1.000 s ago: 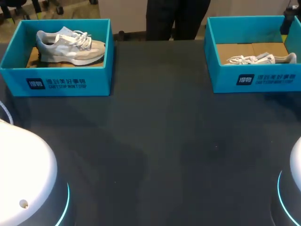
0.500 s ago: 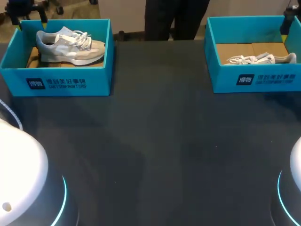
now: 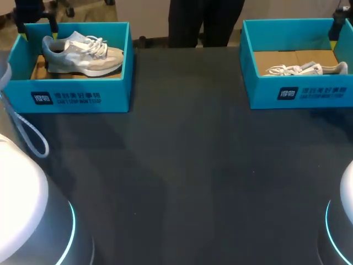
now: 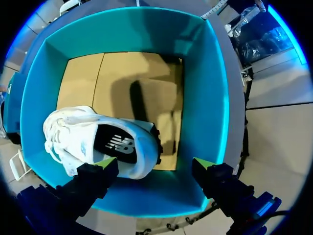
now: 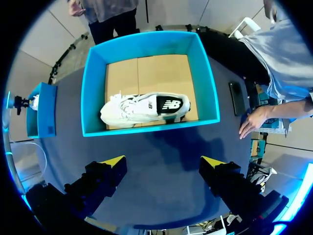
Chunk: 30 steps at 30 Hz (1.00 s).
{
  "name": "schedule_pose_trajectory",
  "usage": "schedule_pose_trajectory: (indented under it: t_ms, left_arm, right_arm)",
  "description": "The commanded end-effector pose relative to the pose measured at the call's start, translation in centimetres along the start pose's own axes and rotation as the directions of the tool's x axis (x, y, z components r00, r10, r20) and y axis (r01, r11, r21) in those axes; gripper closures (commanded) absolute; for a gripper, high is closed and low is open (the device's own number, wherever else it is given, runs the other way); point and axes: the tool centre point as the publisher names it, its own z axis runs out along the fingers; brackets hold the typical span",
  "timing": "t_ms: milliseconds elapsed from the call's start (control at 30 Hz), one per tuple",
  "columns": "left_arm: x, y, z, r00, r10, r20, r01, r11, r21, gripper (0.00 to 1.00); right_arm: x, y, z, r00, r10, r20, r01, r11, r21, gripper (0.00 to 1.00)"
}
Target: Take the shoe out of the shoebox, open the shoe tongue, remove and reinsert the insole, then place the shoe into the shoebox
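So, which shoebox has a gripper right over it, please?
The left shoebox; the left gripper hangs over its wall, while the right gripper hangs over bare table.

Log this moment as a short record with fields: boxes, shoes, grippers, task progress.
left shoebox: open, holds a pale shoe upright on its sole
right shoebox: open, holds a white shoe upright on its sole
left gripper: open, empty, above the left shoebox
right gripper: open, empty, over the table, short of the right shoebox
progress: neither shoe taken out yet
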Motion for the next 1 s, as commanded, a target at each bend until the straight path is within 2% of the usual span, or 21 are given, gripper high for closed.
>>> schedule_pose_trajectory:
  t_ms: [33, 300, 667, 700, 1000]
  left_arm:
    - [0.3, 1.1, 1.2, 1.000, 0.011, -0.004, -0.011, 0.995, 0.101, 0.00]
    - [0.3, 0.8, 2.4, 1.000, 0.021, 0.011, -0.022, 0.990, 0.143, 0.01]
    - [-0.6, 0.6, 3.6, 1.000, 0.022, 0.008, -0.023, 0.991, 0.134, 0.00]
    - [-0.6, 0.7, 3.7, 1.000, 0.022, 0.007, -0.023, 0.990, 0.139, 0.06]
    - [-0.5, 0.9, 4.8, 1.000, 0.012, 0.001, -0.012, 0.988, 0.154, 0.12]
  right_arm:
    - [0.0, 0.0, 0.0, 1.000, 0.001, 0.001, -0.001, 1.000, -0.001, 0.00]
    - [0.0, 0.0, 0.0, 1.000, 0.001, 0.001, -0.001, 1.000, -0.001, 0.00]
    - [0.0, 0.0, 0.0, 1.000, 0.001, 0.001, -0.001, 1.000, -0.001, 0.00]
    - [0.0, 0.0, 0.0, 1.000, 0.001, 0.001, -0.001, 1.000, -0.001, 0.00]
    - [0.0, 0.0, 0.0, 1.000, 0.001, 0.001, -0.001, 1.000, -0.001, 0.00]
